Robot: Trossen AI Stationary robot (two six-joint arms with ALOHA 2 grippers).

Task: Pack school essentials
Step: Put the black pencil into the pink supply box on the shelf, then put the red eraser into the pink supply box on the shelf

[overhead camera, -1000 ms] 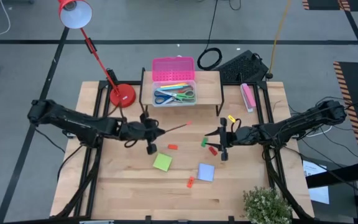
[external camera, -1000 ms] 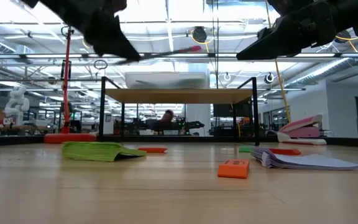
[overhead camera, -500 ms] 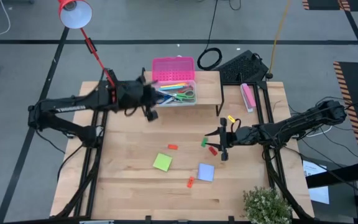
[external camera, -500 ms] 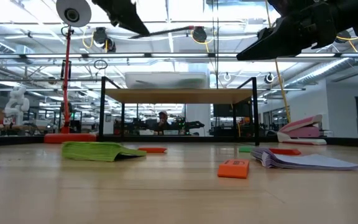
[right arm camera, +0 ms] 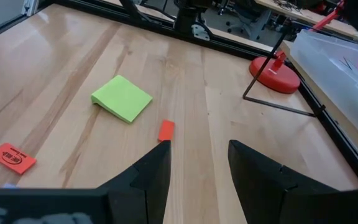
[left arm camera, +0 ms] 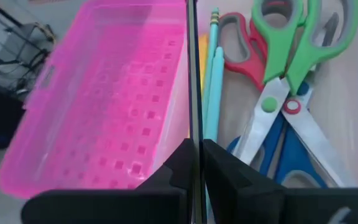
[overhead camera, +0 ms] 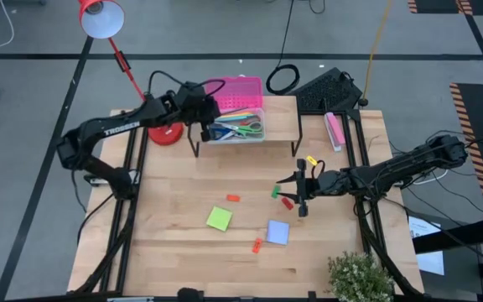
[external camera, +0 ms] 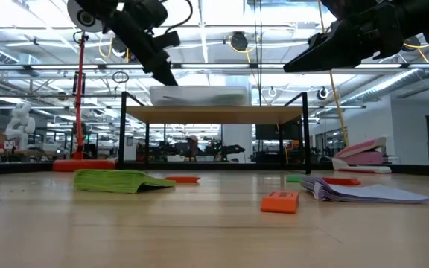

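High view: "TROSSEN" marks the left arm, whose left gripper [left arm camera: 194, 168] pinches a thin pencil [left arm camera: 193, 74] over three scissors [left arm camera: 278, 93]. The right gripper [right arm camera: 194, 163], spread, hovers above two sticky-note pads [overhead camera: 219, 219] and orange erasers [overhead camera: 257, 245] on the bench [overhead camera: 174, 252].

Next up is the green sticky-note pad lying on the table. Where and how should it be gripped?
My guess: come straight down on the green sticky-note pad and pinch two opposite side edges. It lies flat with bare table all around, so only its thin edges offer purchase.

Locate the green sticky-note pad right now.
In the high view the green sticky-note pad lies flat on the table, left of the lavender pad, below a small red eraser.
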